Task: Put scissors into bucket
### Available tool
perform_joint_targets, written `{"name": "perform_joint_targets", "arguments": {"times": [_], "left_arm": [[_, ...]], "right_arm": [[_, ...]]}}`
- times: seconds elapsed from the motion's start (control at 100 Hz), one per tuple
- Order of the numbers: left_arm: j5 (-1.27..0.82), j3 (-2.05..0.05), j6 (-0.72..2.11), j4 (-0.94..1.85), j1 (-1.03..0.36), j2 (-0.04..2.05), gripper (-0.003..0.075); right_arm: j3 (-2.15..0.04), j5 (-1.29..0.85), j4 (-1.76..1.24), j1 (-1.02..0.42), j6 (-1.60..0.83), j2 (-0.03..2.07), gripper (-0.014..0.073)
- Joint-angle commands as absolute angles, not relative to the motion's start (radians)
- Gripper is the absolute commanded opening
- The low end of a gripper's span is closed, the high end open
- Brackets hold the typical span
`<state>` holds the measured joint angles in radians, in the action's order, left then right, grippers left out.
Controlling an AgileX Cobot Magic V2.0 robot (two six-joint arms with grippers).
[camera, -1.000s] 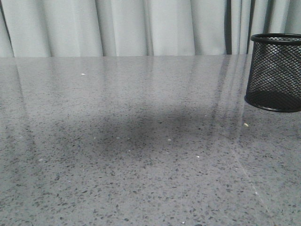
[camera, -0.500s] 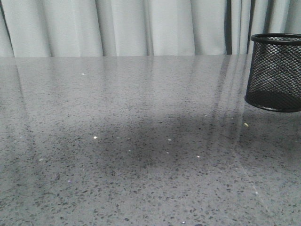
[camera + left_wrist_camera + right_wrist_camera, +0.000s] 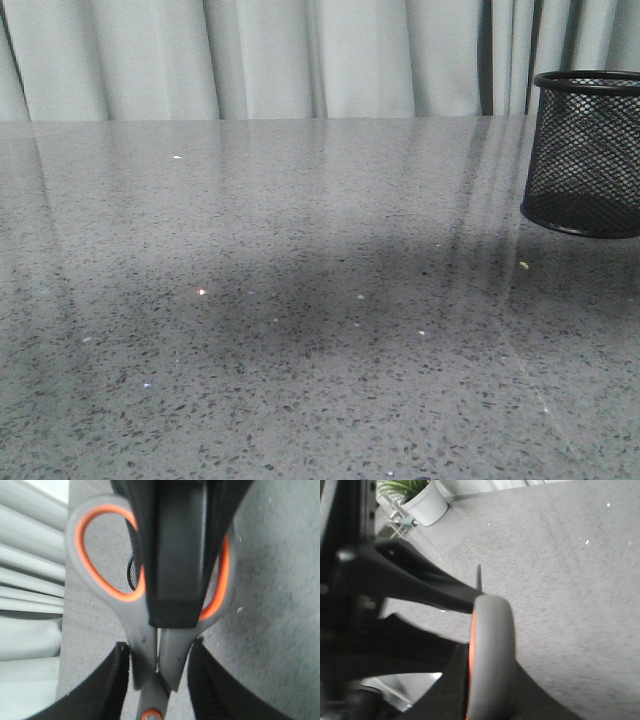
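Gripping scissors (image 3: pixel 150 645) between right hand fingers | left hand opening to let them go | bucket (image 3: pixel 587 150) upright

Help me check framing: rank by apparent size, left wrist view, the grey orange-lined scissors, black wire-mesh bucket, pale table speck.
1. grey orange-lined scissors, inflated by nearness
2. black mesh bucket, only a sliver showing
3. pale speck
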<state>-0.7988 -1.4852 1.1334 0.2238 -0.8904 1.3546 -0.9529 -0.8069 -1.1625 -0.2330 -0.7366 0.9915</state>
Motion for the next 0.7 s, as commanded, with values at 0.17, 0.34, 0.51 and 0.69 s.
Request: {"name": "perform_joint_targets", "arguments": {"times": [0.17, 0.34, 0.51, 0.69], "left_arm": [[-0.780, -1.524, 0.912, 0.277, -0.899, 1.098, 0.0489], [-0.931, -1.524, 0.768, 0.229, -0.899, 0.939, 0.0243], [-0.982, -1.483, 0.629, 0.145, -0.899, 0.786, 0.0067], [-0.982, -1.390, 0.458, 0.038, -0.899, 0.664, 0.0060]], "right_arm": [[-1.098, -0.756, -0.964, -0.225, -0.719, 0.991, -0.0062], [-1.340, -0.959, -0.623, -0.225, -0.494, 1.023, -0.0062], [-1.629, -1.296, -0.279, -0.225, -0.285, 1.131, -0.0062], [-1.695, -1.295, -0.180, -0.225, -0.171, 1.140, -0.0062]]}}
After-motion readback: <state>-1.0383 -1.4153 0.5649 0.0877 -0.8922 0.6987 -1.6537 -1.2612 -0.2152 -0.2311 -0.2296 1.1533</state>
